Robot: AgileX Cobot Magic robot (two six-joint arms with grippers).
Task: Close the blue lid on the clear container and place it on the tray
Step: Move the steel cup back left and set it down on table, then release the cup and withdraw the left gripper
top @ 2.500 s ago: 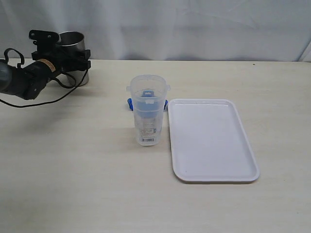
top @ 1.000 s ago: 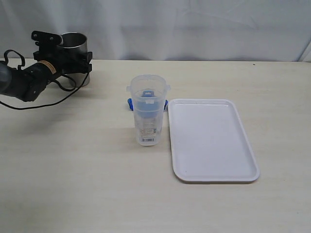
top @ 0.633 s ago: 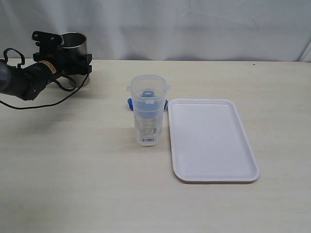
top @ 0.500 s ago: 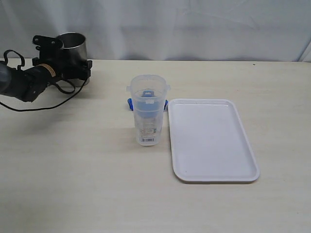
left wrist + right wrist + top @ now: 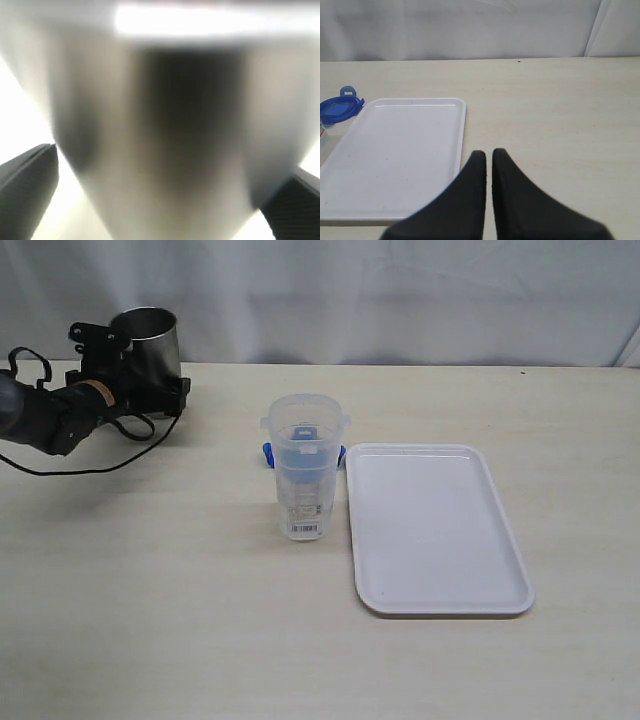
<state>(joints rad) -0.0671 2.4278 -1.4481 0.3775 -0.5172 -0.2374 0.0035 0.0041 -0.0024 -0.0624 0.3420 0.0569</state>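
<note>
The clear container (image 5: 305, 465) stands upright and lidless on the table, just left of the white tray (image 5: 440, 605). The blue lid (image 5: 267, 451) lies flat on the table behind it, mostly hidden by it in the exterior view. The right wrist view shows the lid (image 5: 337, 108) beside the tray's (image 5: 410, 101) corner. My left gripper (image 5: 152, 380) is far off at the back left, open around a grey steel tumbler (image 5: 148, 335). That tumbler (image 5: 165, 125) fills the left wrist view between the fingers (image 5: 30, 175). My right gripper (image 5: 488, 152) is shut on nothing, near the tray's edge.
A black cable (image 5: 110, 445) loops from the left arm over the table. A white curtain (image 5: 400, 290) backs the table's far edge. Bare tabletop (image 5: 560, 110) lies to the right of the tray.
The left gripper has slid lower around the steel tumbler, and the tumbler has shifted slightly left with it. The container, lid and tray have stayed put.
</note>
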